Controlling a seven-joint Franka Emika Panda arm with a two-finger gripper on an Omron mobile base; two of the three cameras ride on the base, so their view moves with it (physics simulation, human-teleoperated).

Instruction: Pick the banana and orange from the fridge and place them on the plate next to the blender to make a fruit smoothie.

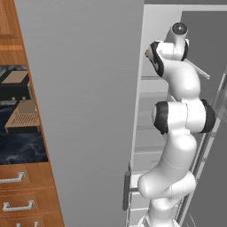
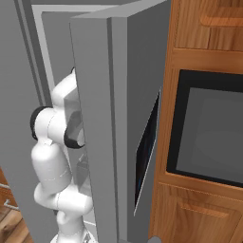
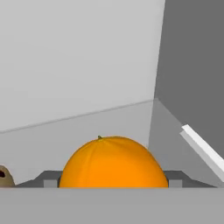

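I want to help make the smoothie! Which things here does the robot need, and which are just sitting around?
Needed for the job:
- orange, right between the gripper fingers
- fridge, door open

Just sitting around:
- brown-speckled lump beside the orange
- coffee machine
- built-in oven
- wooden drawers

You see a smooth, faintly ribbed orange [image 3: 113, 162], matt grey fridge [image 1: 88, 111] walls, perhaps painted metal, and grained wooden drawers [image 1: 26, 195].
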